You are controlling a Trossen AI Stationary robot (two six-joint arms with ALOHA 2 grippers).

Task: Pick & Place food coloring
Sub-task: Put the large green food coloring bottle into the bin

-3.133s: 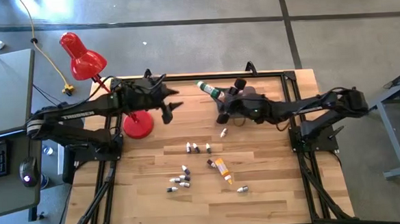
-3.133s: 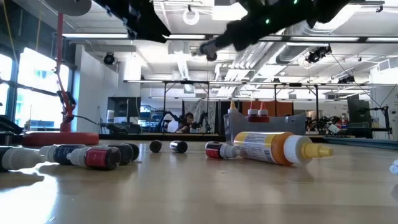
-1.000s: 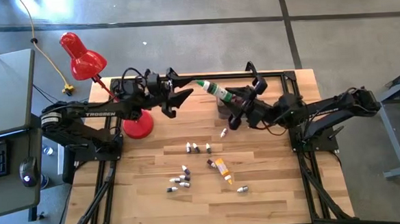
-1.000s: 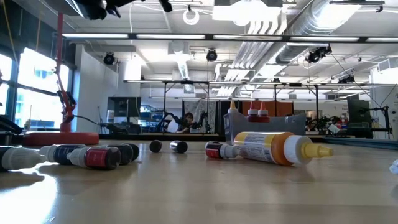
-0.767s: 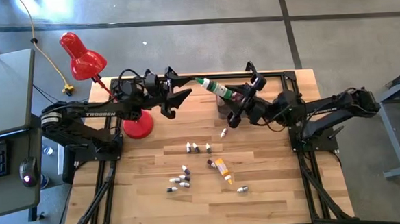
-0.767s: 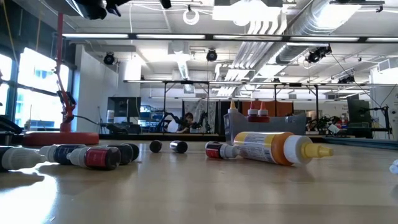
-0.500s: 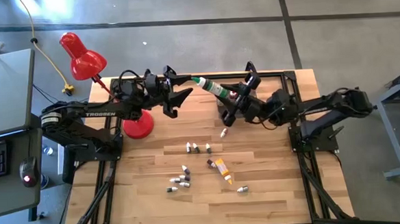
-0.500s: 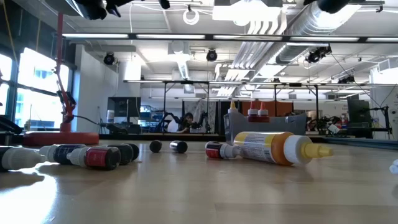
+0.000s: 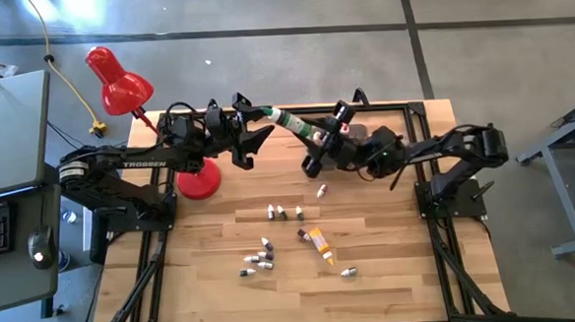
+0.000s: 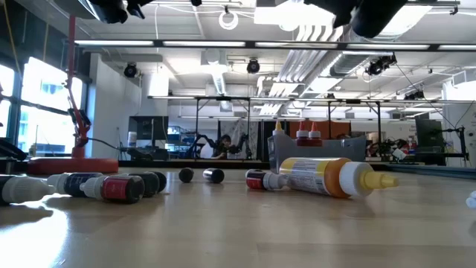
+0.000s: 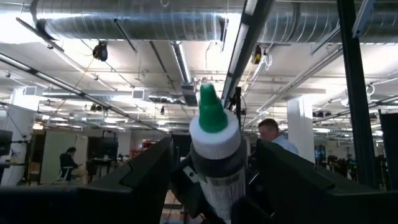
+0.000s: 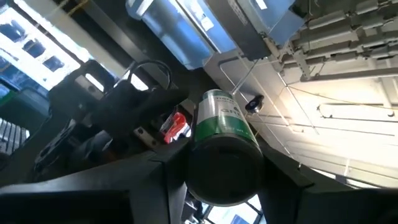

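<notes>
A green-capped food coloring bottle (image 9: 294, 125) hangs in the air over the table's far middle, with my right gripper (image 9: 321, 139) shut on it. Its pointed cap (image 11: 211, 109) stands between the open fingers of my left gripper (image 9: 256, 125); a gap shows on each side. An orange-yellow bottle (image 9: 319, 243) and several tiny dark-and-white bottles (image 9: 259, 257) lie on their sides on the wood. Two red-capped bottles (image 10: 305, 137) stand in the grey tub (image 10: 349, 147). My right gripper pinches the green bottle's bottom end (image 12: 224, 163) between its two fingers (image 12: 283, 186). They come from the table's right, slanting upward, and lie along the bottle. The bottle is clear of the table, its cap aimed left and upward toward my left gripper.
A red desk lamp (image 9: 121, 86) stands with its round base (image 9: 198, 180) at the table's far left, under my left arm. More tiny bottles (image 9: 282, 213) lie mid-table, one (image 9: 349, 272) nearer the front. Bare wood runs along the near edge.
My right gripper has carried the green bottle toward the table's left and up, rolling as it went, so the cap now stands between my left gripper's fingers. My left gripper has risen, turning a long way.
</notes>
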